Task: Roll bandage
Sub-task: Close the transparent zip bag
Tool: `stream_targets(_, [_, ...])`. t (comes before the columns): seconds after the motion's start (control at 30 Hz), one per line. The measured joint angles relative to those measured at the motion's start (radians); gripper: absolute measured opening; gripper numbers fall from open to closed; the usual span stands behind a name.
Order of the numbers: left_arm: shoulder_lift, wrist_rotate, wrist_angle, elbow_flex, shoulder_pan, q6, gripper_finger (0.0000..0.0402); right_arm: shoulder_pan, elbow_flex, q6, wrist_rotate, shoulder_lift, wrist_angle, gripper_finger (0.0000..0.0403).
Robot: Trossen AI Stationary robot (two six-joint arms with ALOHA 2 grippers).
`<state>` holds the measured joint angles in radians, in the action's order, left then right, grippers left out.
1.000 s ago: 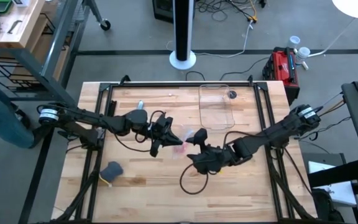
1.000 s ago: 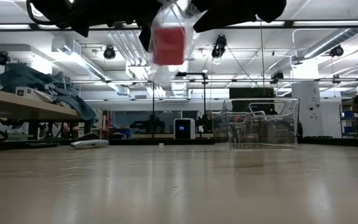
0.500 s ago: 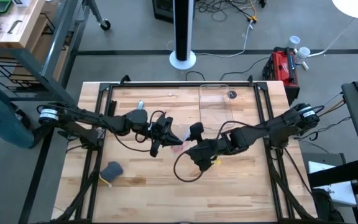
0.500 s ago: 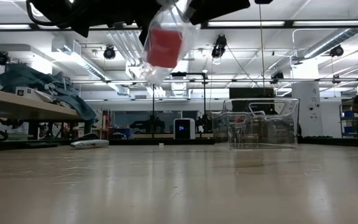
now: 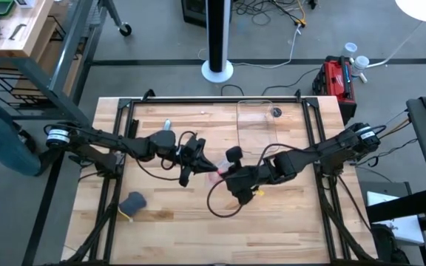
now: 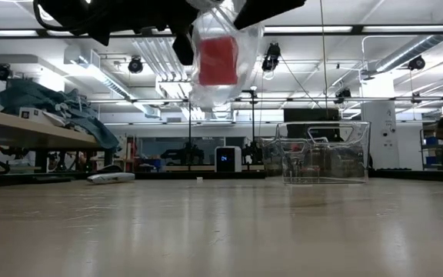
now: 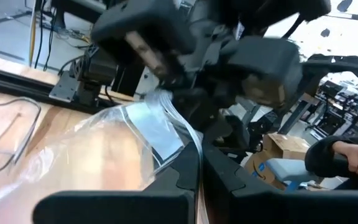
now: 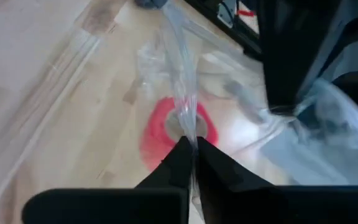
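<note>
A clear plastic bag (image 6: 221,65) hangs high above the table's middle, with the bandage (image 6: 218,61), a compact pink-red roll, inside it. In the right wrist view the roll (image 8: 154,134) shows through the film as a red ring. My left gripper (image 5: 200,162) comes from the table's left and is shut on the bag (image 5: 214,165). My right gripper (image 5: 226,172) comes from the right and is shut on it too. The two grippers stand close together. My left gripper pinches a bunched edge of the bag's film (image 7: 185,138) between its two fingers, reaching level from the table's left. The bag spreads out beyond the fingers, clear of the table. My right gripper pinches a gathered fold of the bag's film (image 8: 188,124) between its fingertips, just above the roll, slanting down from the table's right. The film runs taut away from the fingers, and the roll hangs in the bag, clear of the table.
A clear plastic box (image 5: 256,124) stands at the table's far middle, also in the low view (image 6: 325,152). A dark grey-blue lump (image 5: 132,201) lies near left. A black cable loop (image 5: 224,207) hangs under the right arm. A small white object (image 5: 166,124) lies far left.
My right gripper has turned a little and has shut on the bag's film. The bag has swung a little and spread wider around the roll, which stays lifted clear of the table.
</note>
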<state>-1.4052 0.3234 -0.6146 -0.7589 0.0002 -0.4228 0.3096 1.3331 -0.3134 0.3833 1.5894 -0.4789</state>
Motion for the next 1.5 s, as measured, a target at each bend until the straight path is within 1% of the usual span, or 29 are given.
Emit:
stream_targets(0.2, [0.0,0.0,-0.025,0.0,0.0,-0.005,0.0002,0.004,-0.009,0.113,0.001,0.0,-0.018,0.0001])
stream_targets(0.3, [0.0,0.01,0.01,0.0,0.0,-0.007,0.0018,0.007,-0.012,0.131,0.0,0.0,-0.017,0.0001])
stream_targets(0.4, [0.0,0.072,0.111,-0.001,0.0,0.016,0.0037,0.009,-0.013,0.134,-0.002,0.0,-0.006,0.0])
stream_targets(0.47, [0.0,0.083,0.163,-0.001,0.0,0.022,0.0046,0.013,-0.013,0.135,-0.002,0.0,-0.006,0.0])
stream_targets(0.67, [0.0,0.085,0.138,-0.001,0.004,0.049,0.007,0.016,-0.013,0.157,-0.021,-0.002,-0.003,0.0])
stream_targets(0.8, [0.0,0.086,0.109,-0.001,0.003,0.045,0.011,0.016,-0.019,0.168,-0.02,-0.002,-0.002,0.0])
stream_targets(1.0, [0.006,0.079,0.082,0.0,0.005,0.04,0.0191,0.016,-0.038,0.226,-0.017,-0.002,-0.001,0.0])
stream_targets(1.13, [0.02,0.055,0.09,0.0,0.008,0.009,0.0224,0.016,-0.076,0.28,-0.017,-0.002,0.024,0.0])
stream_targets(1.23, [0.032,0.053,0.124,0.0,0.008,0.002,0.0234,0.016,-0.112,0.319,-0.018,-0.002,0.061,0.0])
stream_targets(1.37, [0.04,0.052,0.22,0.0,0.008,0.017,0.0234,0.016,-0.156,0.363,-0.021,-0.003,0.134,0.0])
stream_targets(1.5, [0.043,0.053,0.239,0.0,0.011,0.029,0.0232,0.016,-0.202,0.425,-0.017,-0.004,0.221,0.0])
